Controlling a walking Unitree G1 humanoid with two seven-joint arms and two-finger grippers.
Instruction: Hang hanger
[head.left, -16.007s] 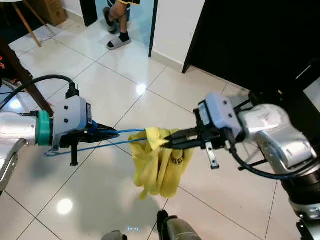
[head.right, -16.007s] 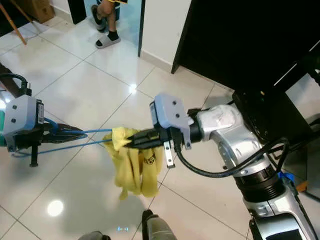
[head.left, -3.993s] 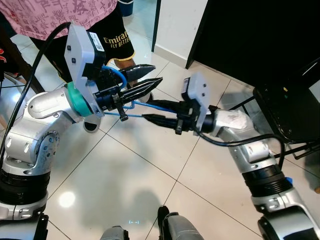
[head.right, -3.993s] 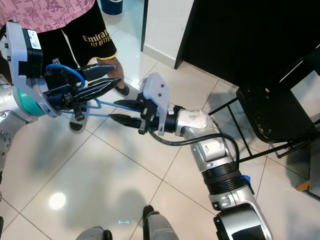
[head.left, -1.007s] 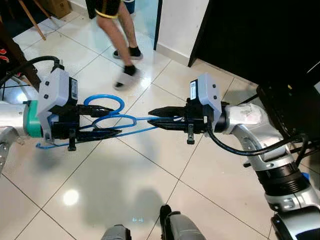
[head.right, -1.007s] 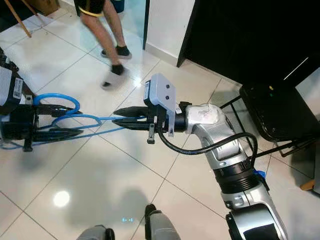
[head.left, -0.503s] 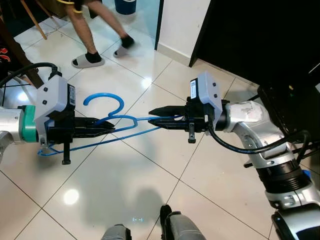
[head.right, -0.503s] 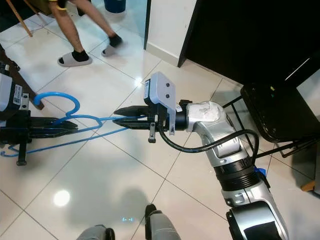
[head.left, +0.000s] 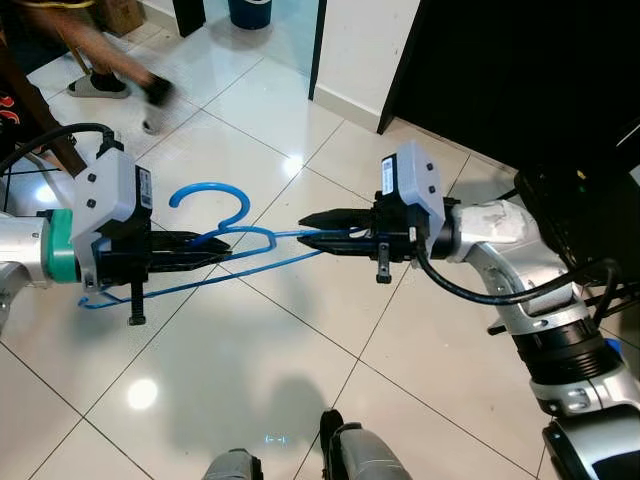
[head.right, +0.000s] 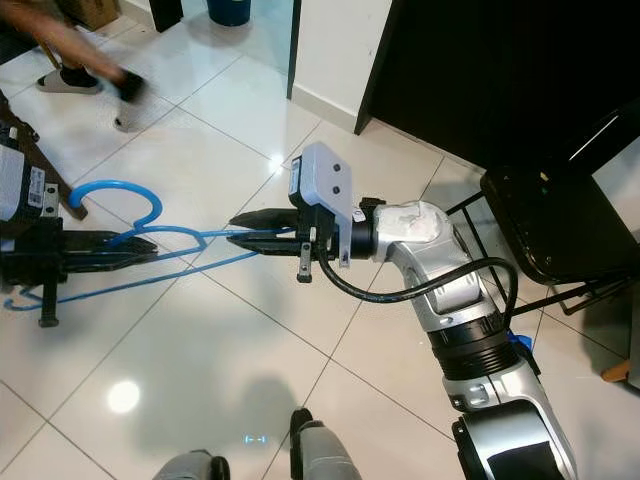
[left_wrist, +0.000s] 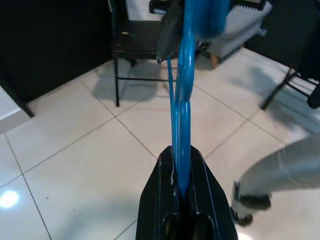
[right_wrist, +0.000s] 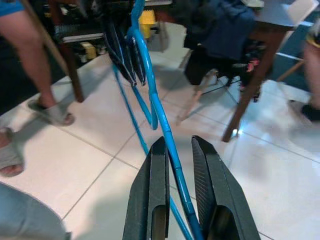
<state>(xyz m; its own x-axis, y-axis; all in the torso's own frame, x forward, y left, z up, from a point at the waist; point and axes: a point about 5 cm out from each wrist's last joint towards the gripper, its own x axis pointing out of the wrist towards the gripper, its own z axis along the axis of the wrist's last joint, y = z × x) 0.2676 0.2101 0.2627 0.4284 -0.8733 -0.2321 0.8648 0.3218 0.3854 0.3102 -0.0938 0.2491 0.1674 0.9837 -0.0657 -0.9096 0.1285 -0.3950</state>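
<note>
Held level over the white tiled floor (head.left: 300, 330): a blue hanger (head.left: 215, 235), hook curling toward 12 o'clock. Left gripper (head.left: 205, 252), out at 9 o'clock, clenched on the hanger's neck, fingers (left_wrist: 182, 185) pressed tight against the blue wire. Right gripper (head.left: 312, 228), reaching in from 3 o'clock, fingers (right_wrist: 152, 185) slightly parted with the hanger's arm running between them, released rather than pinching. Black chair (head.right: 545, 225) at 3 o'clock. Blurred legs of a person (head.left: 110, 70) at 11 o'clock.
</note>
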